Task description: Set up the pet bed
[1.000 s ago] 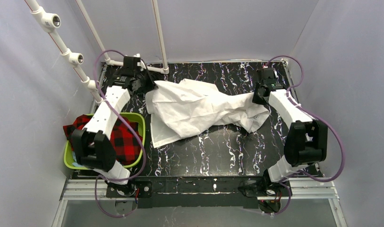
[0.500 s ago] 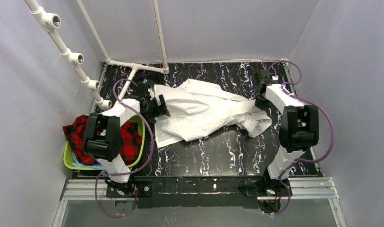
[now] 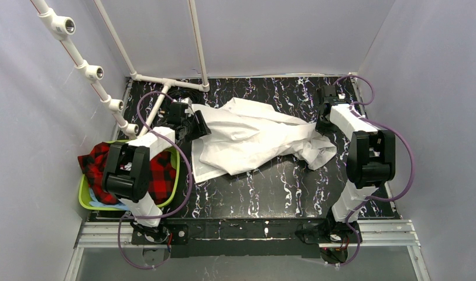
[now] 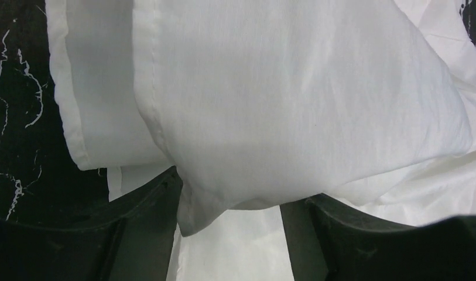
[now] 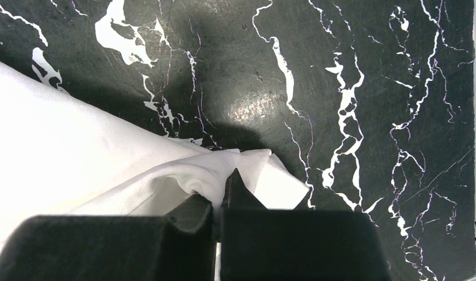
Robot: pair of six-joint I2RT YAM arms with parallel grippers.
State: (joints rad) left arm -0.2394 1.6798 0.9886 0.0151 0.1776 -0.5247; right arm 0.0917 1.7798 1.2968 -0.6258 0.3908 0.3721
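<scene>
Top external view, from the near side: the green basket (image 3: 82,198) with the red plaid blanket (image 3: 95,164) sits at the left edge of the worktop (image 3: 270,187); the white sheet (image 3: 253,137) lies crumpled just right of the basket and stretches away from it across the worktop.

Your left hand (image 3: 199,126) is at the sheet's edge nearest the basket's far end; in the left wrist view its fingers stand apart, with a hemmed fold hanging between them, not pinched. Your right hand (image 3: 319,127) is at the sheet's end opposite the basket, clamped on a bunched corner.

I judge the step to be straightening the sheet. Seat the hem deep between the left fingers before closing; take one layer only; then draw toward the basket while the right hand anchors, lifting just enough that the cloth does not drag into new wrinkles.

Beyond the basket the white pipe frame (image 3: 165,80) stands at the far edge; steer your left arm clear of it.
</scene>
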